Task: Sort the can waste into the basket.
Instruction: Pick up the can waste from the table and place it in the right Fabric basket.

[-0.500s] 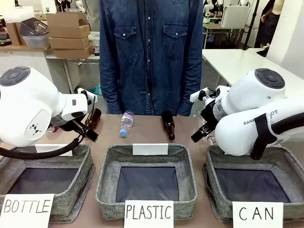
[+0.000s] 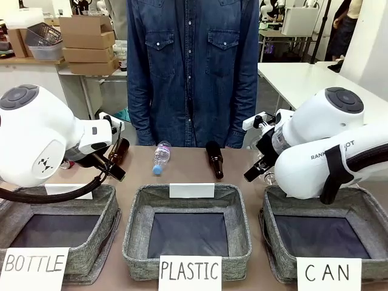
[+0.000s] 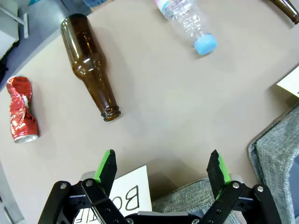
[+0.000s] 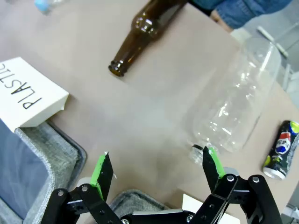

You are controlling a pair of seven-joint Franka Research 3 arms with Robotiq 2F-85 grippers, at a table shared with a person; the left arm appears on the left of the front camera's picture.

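Observation:
A red crushed can (image 3: 19,109) lies on the tan table, up and left of my open left gripper (image 3: 161,170). A black can with blue-white print (image 4: 280,149) lies to the right of my open right gripper (image 4: 156,170), past a clear plastic bottle (image 4: 238,107). Nothing sits between either pair of fingers. The grey basket with the "CAN" card (image 2: 271,242) stands at the front right, under my right arm, and its dark inside is bare. My left gripper (image 2: 114,170) and right gripper (image 2: 254,173) both hover over the table behind the bins.
Bins marked "BOTTLE" (image 2: 109,206) and "PLASTIC" (image 2: 136,242) stand left and middle. Brown bottles (image 3: 91,65) (image 4: 145,28) and a blue-capped plastic bottle (image 3: 187,21) lie on the table. A person in a denim shirt (image 2: 193,66) stands at the far edge.

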